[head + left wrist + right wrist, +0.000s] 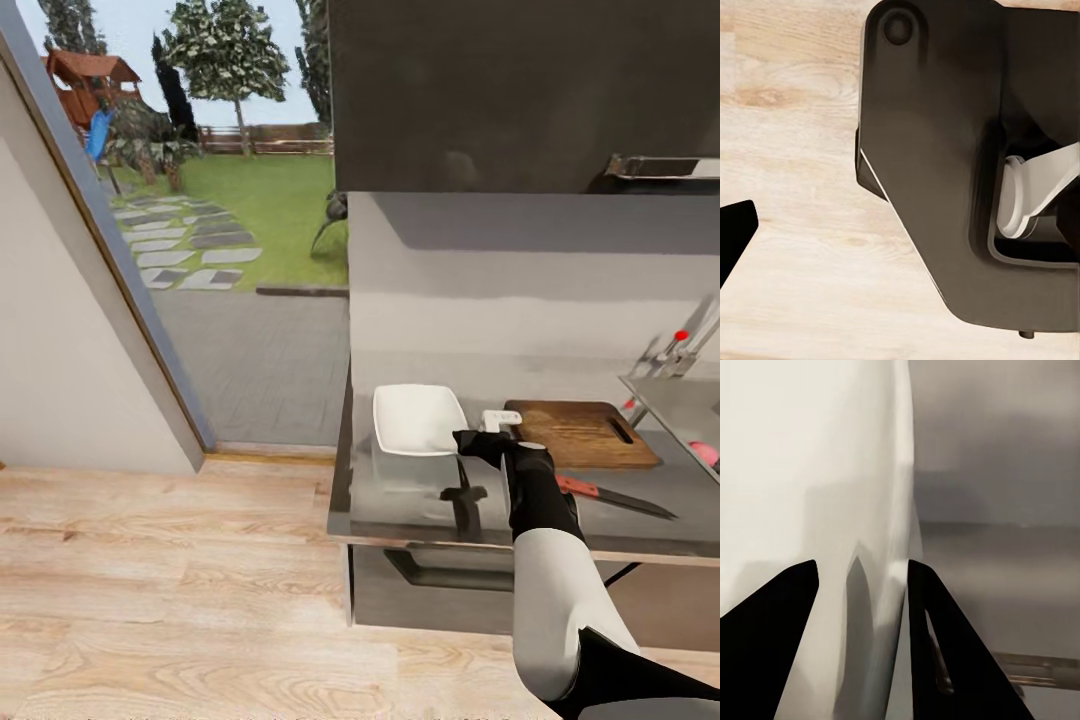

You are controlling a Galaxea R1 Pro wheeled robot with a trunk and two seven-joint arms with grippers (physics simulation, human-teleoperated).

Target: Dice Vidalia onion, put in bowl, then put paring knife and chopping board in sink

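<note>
On the countertop (420, 505), right hand (470, 440) straddles the unmarked bowl's (415, 418) rim.

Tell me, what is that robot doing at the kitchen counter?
The robot is reaching its right gripper out to the white bowl on the countertop. The open fingers sit on either side of the bowl's rim. Next to the bowl lies the chopping board, and the paring knife lies in front of it. A bit of the pink onion peeks out of the sink at the far right, so no cutting has started.
</note>
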